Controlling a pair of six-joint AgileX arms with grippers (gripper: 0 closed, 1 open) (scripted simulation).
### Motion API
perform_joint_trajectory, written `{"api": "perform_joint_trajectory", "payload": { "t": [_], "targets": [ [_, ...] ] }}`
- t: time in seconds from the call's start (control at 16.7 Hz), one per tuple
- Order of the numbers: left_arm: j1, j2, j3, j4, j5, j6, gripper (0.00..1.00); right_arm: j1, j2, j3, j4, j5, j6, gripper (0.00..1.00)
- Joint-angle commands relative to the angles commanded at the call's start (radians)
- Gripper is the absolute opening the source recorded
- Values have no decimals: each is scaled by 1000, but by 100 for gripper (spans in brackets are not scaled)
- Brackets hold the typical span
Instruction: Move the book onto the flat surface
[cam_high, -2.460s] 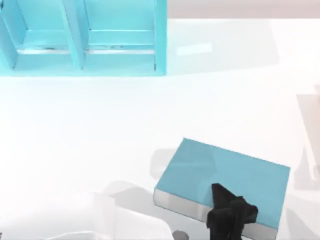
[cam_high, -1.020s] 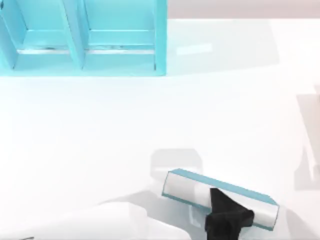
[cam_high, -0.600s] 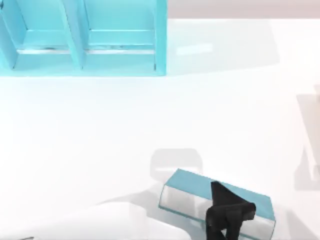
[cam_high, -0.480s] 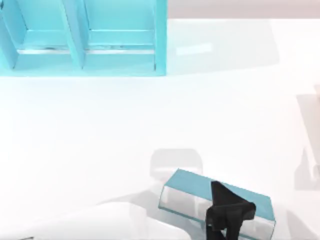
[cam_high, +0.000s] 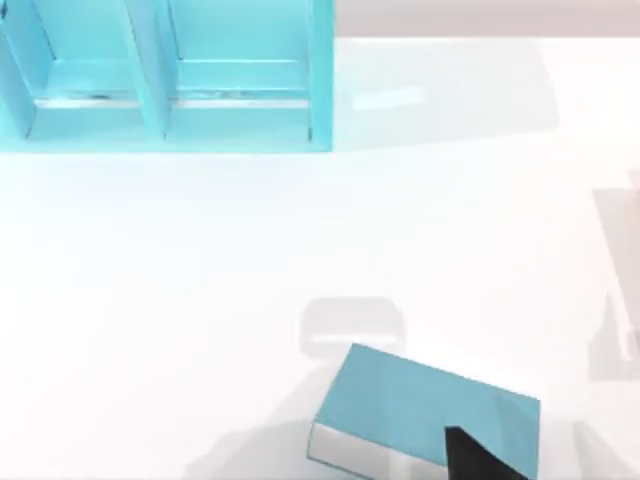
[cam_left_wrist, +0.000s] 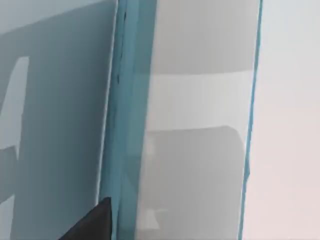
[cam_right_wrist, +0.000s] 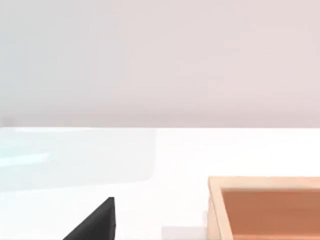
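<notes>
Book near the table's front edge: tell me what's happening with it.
The left gripper is at the near edge of the book. The book faces cover up, low over or on the tabletop, near its front right. I cannot tell whether it rests fully on the surface. It sits well clear of the shelf at the far left. The right gripper is idle, facing a wooden box.
</notes>
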Motion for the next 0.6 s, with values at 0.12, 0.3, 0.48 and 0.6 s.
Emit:
{"api": "perform_joint_trajectory", "payload": {
  "t": [0.12, 0.3, 0.48, 0.6],
  "targets": [
    [-63, 40, 54, -141, 43, -132, 100, 0, 0, 0, 0, 0, 0, 100],
    [-155, 95, 136, -361, 114, -329, 100, 0, 0, 0, 0, 0, 0, 100],
    [-230, 136, 202, -520, 176, -478, 100, 0, 0, 0, 0, 0, 0, 100],
    [-260, 153, 228, -573, 200, -531, 100, 0, 0, 0, 0, 0, 0, 100]
  ]
}}
